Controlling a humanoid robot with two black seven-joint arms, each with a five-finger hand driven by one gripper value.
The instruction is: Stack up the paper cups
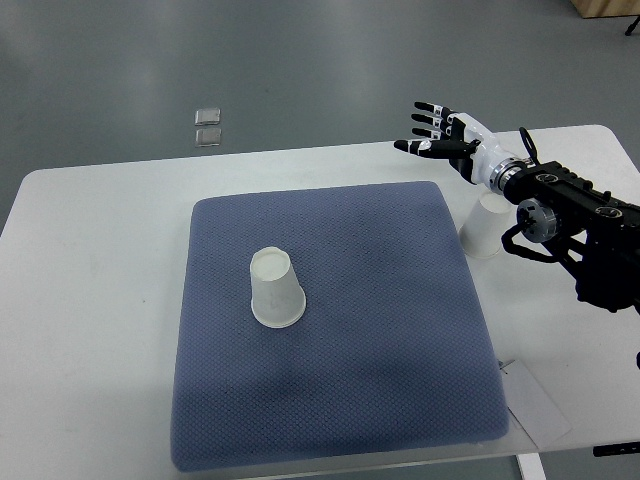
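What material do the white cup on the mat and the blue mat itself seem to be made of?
The white upside-down cup looks like matte paper: dull surface, thin rolled rim, no shine. The blue-grey square mat looks like woven or knitted fabric over soft padding: fine dotted texture, rounded edges.

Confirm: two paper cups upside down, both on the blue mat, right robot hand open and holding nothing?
Not quite. Only one paper cup sits on the blue mat; the second cup stands on the white table beside it, per the top view. The right robot hand is open and empty.
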